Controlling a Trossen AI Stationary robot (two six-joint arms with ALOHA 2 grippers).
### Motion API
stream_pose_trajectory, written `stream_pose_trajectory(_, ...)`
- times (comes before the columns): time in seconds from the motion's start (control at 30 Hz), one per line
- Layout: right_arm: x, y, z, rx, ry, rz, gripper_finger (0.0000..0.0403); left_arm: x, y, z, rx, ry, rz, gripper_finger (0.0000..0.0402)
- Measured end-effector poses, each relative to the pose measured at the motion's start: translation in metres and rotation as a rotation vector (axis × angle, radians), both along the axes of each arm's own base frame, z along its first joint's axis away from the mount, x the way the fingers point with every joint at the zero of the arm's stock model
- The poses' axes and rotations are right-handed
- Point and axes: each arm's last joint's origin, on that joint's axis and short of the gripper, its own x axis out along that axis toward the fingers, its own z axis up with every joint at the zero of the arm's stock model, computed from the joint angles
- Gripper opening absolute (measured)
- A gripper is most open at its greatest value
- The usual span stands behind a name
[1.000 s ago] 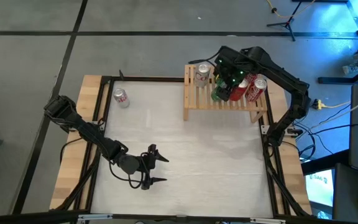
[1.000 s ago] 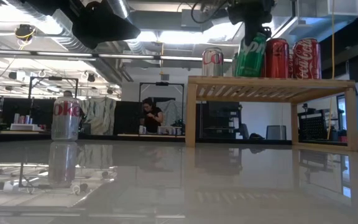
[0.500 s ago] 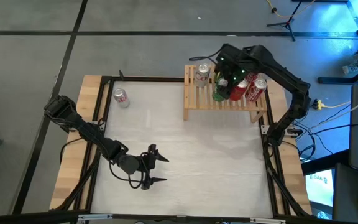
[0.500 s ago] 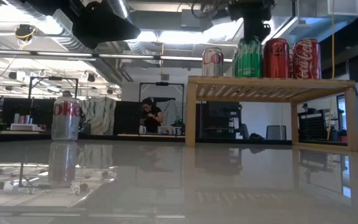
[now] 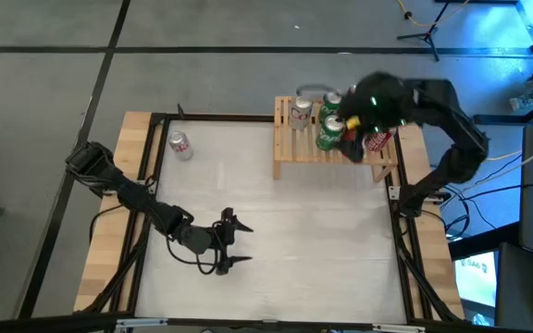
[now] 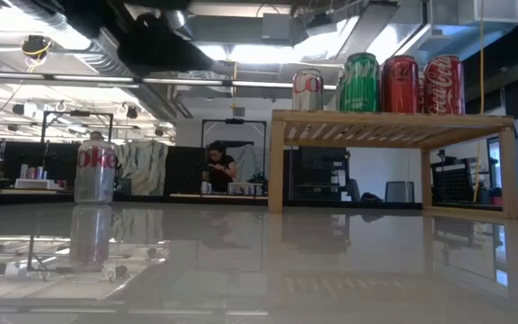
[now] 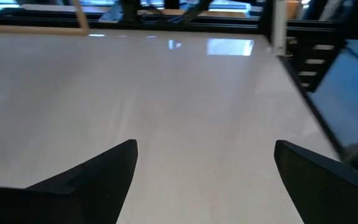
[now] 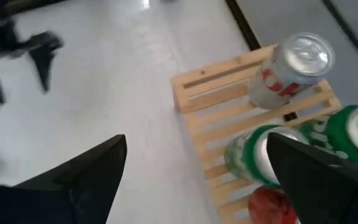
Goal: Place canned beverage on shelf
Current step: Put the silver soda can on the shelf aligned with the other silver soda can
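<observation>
green can (image 6: 361,82) stood upright on shelf (image 6: 394,119) | right gripper (image 8: 197,168) above, jaws wide, apparently empty | left gripper (image 5: 230,242) parted, empty

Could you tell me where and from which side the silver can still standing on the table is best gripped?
Grip the silver can around its round side wall, coming from above or from the open table side. It stands upright and alone, nothing crowding it. The open left gripper is nearer.

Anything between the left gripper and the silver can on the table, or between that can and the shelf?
Nothing visible. Bare tabletop separates the open left gripper from the silver can, and the can from the shelf. The right gripper hovers open over the shelf.
</observation>
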Motion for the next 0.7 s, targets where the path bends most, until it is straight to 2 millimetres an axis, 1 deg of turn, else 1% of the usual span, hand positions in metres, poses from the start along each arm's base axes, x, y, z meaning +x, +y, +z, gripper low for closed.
stream_pose_trajectory(0.07,-0.003,0.018,-0.001,-0.050,-0.002,0.010,0.0380,0.002,0.006,-0.001,0.020,0.011,0.035,0.0368)
stream_pose_trajectory(0.17,-0.006,0.045,-0.007,-0.123,-0.053,0.022,0.0381,0.005,0.018,-0.004,0.082,0.040,0.096,0.0368)
stream_pose_trajectory(0.2,-0.006,0.053,-0.012,-0.143,-0.068,0.037,0.0381,0.006,0.023,-0.004,0.098,0.048,0.106,0.0368)
stream_pose_trajectory(0.27,-0.005,0.069,-0.027,-0.182,-0.100,0.076,0.0381,0.006,0.033,-0.001,0.116,0.067,0.121,0.0368)
stream_pose_trajectory(0.33,-0.001,0.083,-0.050,-0.196,-0.135,0.118,0.0381,0.006,0.042,0.003,0.128,0.076,0.135,0.0368)
stream_pose_trajectory(0.47,0.010,0.107,-0.105,-0.174,-0.222,0.200,0.0381,-0.002,0.062,0.019,0.129,0.088,0.158,0.0368)
stream_pose_trajectory(0.63,0.020,0.134,-0.177,-0.147,-0.290,0.310,0.0381,-0.024,0.088,0.043,0.102,0.106,0.226,0.0368)
stream_pose_trajectory(0.7,0.022,0.143,-0.200,-0.137,-0.367,0.354,0.0381,-0.035,0.099,0.051,0.096,0.121,0.260,0.0368)
